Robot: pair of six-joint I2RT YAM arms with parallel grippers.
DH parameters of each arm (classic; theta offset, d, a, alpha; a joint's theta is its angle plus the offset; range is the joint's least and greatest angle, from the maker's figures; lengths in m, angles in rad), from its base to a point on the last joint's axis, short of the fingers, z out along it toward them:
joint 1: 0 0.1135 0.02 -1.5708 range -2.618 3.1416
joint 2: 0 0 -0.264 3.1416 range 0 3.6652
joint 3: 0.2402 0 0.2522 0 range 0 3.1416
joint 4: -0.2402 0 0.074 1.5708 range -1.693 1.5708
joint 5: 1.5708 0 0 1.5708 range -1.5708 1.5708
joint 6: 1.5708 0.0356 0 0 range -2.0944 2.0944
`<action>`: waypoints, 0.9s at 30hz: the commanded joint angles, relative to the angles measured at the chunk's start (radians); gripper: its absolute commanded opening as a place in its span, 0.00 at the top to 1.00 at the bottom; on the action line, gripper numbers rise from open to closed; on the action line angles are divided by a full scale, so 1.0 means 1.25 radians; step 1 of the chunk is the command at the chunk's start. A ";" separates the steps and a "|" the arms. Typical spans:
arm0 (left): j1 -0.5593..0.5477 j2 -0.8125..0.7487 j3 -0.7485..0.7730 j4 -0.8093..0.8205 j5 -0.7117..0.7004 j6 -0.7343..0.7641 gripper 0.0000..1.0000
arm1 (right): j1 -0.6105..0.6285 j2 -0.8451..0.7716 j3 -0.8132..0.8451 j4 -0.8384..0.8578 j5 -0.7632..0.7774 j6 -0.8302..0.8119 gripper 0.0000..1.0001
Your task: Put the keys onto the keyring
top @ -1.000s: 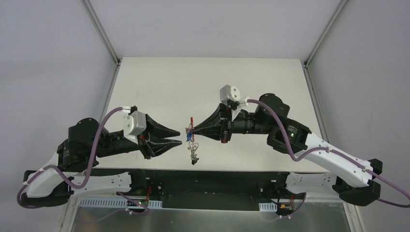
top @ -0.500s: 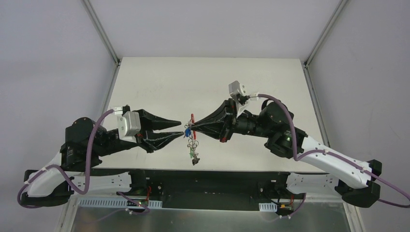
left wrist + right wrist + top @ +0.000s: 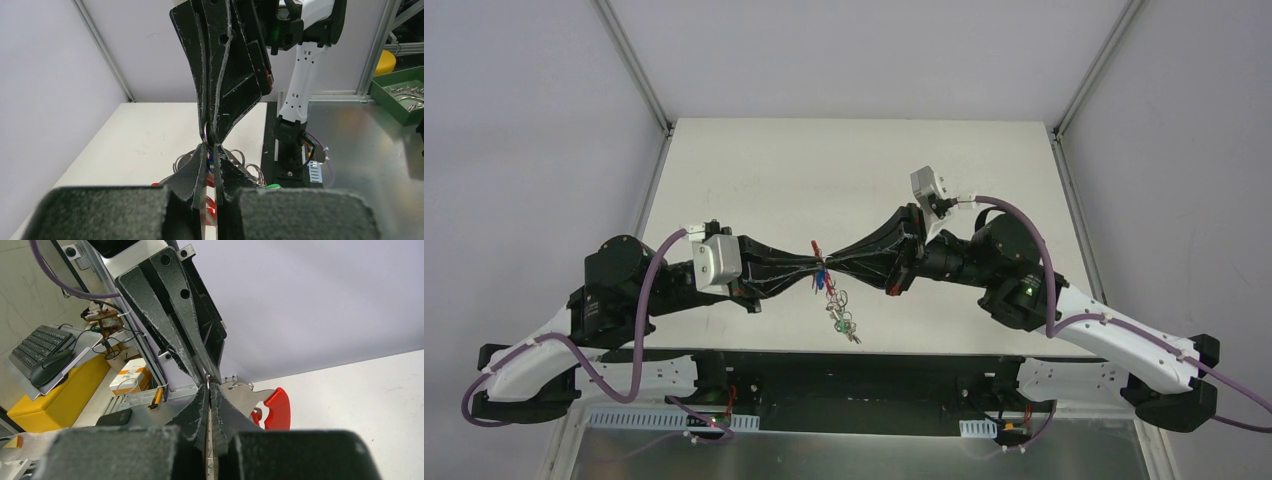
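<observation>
The white table [image 3: 754,180] fills the middle of the top view, with grey walls on its left, right and far sides. Above its near edge the left arm [image 3: 614,290] and the right arm [image 3: 1014,270] reach in towards each other, so that the two black grippers meet tip to tip near the middle.

The left gripper [image 3: 810,272] points right. Its jaws are pressed together on the bunch, and in its wrist view only a narrow slit shows between its fingers [image 3: 192,175]. The right gripper [image 3: 832,270] points left, and its jaws are also pressed together. In its wrist view its fingers [image 3: 197,410] pinch a thin metal part of the bunch.

The keyring [image 3: 834,300] is held in the air between the two tips, above the near middle of the table and clear of it. Its red curved clip [image 3: 818,250] stands just on the far side of the tips. In the right wrist view the clip shows just to the right of the grey flat piece [image 3: 240,395]. The chain of small silver rings [image 3: 844,318] hangs down from the tips towards the near edge, trailing a little to the right. The blue key [image 3: 823,284] sits right at the meeting point – a sliver of its blue shows in the slit of the left gripper. I cannot tell exactly which part of the bunch those jaws hold.
</observation>
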 commanded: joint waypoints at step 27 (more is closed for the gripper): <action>-0.005 0.107 0.157 -0.176 -0.033 -0.086 1.00 | 0.005 0.000 0.179 -0.343 -0.131 -0.242 0.68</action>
